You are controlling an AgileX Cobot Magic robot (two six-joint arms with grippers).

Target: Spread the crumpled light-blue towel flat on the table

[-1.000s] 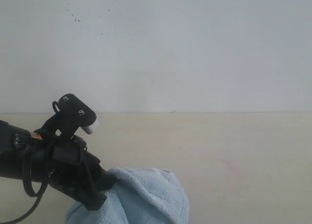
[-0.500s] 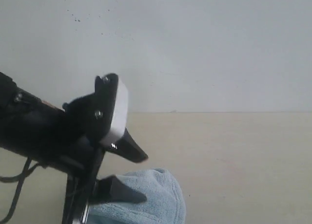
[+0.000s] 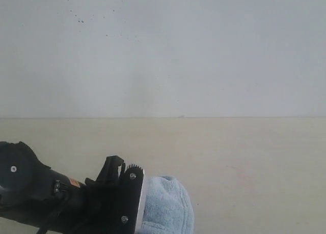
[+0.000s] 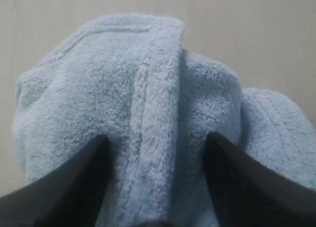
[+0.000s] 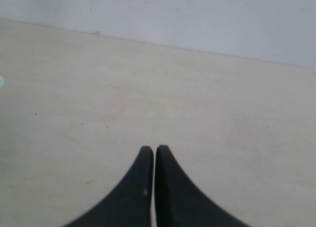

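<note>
On the table (image 3: 244, 152) the towel (image 4: 123, 79) lies bunched, and the left claw (image 4: 158, 138) stands released astride its raised hemmed fold, likely to pinch it. The right claw (image 5: 154, 150) hangs clenched, empty, over bare table.

Fluffy light-blue towel (image 3: 168, 206) crumpled in mound, hem ridge showing, on beige table (image 3: 244, 152).
</note>
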